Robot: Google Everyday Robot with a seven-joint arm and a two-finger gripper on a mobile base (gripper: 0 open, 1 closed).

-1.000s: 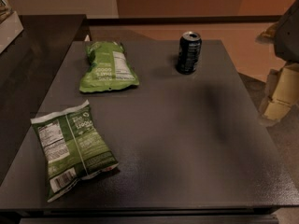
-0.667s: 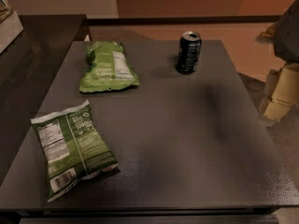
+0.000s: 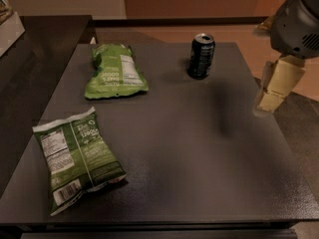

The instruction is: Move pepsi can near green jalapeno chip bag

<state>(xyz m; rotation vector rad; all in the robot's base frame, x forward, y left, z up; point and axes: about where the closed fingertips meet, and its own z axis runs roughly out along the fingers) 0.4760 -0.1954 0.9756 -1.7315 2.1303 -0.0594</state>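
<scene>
A single camera looks down from above the near edge of the table point(image 3: 199, 153), facing its far edge at 12 o'clock, fairly close. The gripper point(image 3: 270, 93) hangs at 3 o'clock.

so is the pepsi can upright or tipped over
Upright: the can stands on its base on the table, silver rim up. The end effector hangs to its right, apart from it.
</scene>
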